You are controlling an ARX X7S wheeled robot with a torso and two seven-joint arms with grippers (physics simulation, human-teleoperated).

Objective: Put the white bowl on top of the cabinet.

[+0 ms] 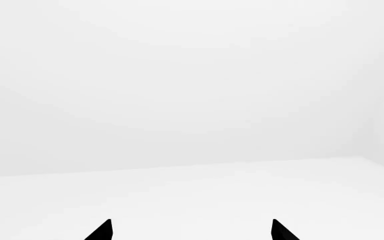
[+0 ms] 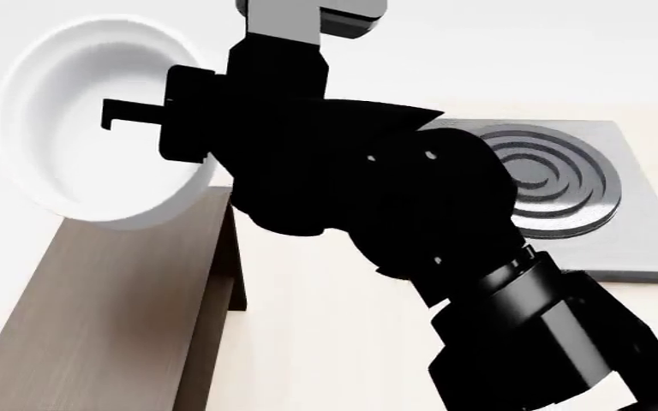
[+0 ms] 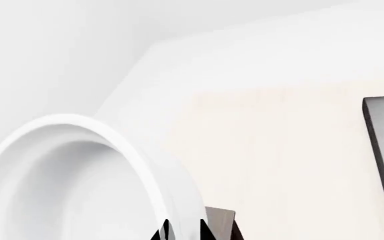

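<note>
White bowl (image 2: 83, 128): tipped on its side in the air, above the far end of the cabinet (image 2: 89, 300), not resting on it.
Right gripper (image 2: 152, 120): closed on the bowl's rim, one finger inside the wall, which is why the bowl hangs tilted.
Stove plate (image 2: 603, 214): on the counter, well apart from the cabinet.
Left gripper (image 1: 190, 231): fingers spread apart, holding nothing, facing a blank wall.
</note>
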